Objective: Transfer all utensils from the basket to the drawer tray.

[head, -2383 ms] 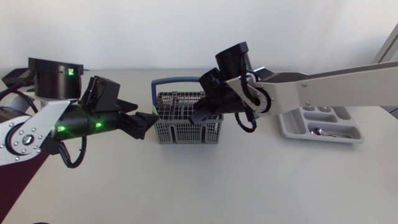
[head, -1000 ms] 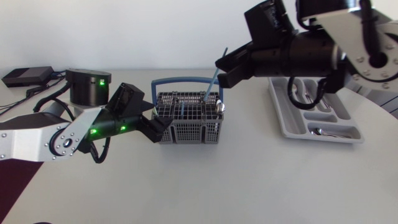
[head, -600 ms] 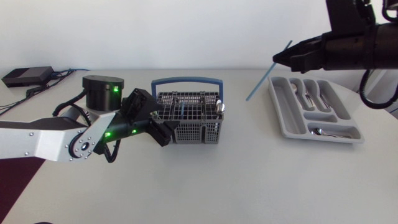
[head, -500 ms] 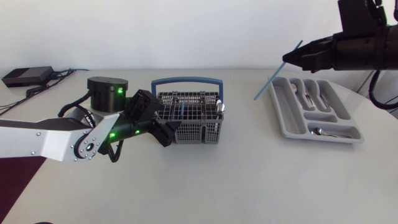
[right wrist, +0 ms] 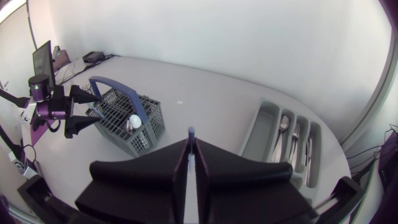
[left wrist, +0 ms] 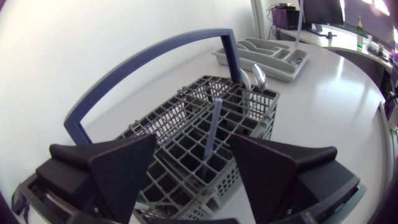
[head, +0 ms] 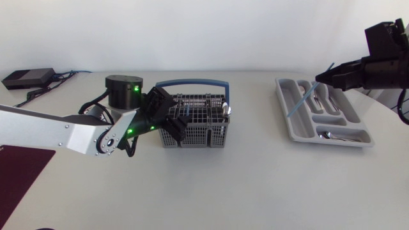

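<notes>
The white table (head: 255,185) carries a grey drawer tray (head: 332,141) on its right side. Near the middle stands a grey mesh basket (head: 198,135) with a blue hoop handle. The left gripper (head: 177,126) sits at the basket's left end, fingers spread wide. The right gripper (head: 324,76) hangs over the tray, pinched tight on a slim blue utensil (head: 299,103) that slants down above the compartments. A spoon (head: 225,110) and a blue handle (left wrist: 211,134) stand upright in the basket.
</notes>
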